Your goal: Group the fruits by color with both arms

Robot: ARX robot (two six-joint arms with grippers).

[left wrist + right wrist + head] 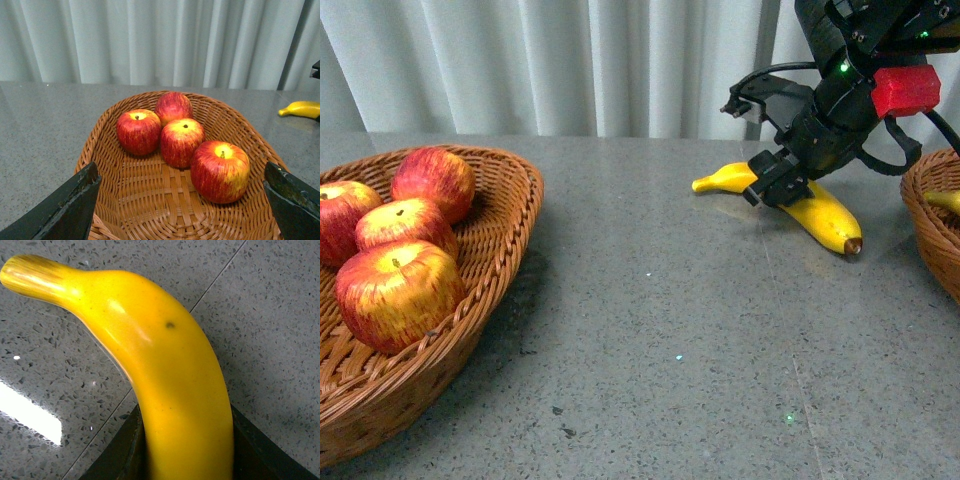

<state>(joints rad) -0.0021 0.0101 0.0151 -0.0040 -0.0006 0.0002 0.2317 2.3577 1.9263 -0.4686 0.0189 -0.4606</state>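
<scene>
My right gripper [775, 185] is shut on a long yellow banana [820, 212] at the far right of the grey table; the banana fills the right wrist view [170, 385] between the black fingers [125, 450]. Several red apples with yellow streaks [398, 292] lie in a wicker basket [510, 215] at the left. My left gripper [185, 200] is open above that basket [150, 195], its fingers [65, 210] wide on either side, with an apple [220, 171] between them further on. The left arm is out of the front view.
A second wicker basket [932, 235] stands at the right edge with another banana [945, 200] in it. White curtains hang behind the table. The grey stone tabletop [660, 350] lies bare between the baskets except for the gripped banana.
</scene>
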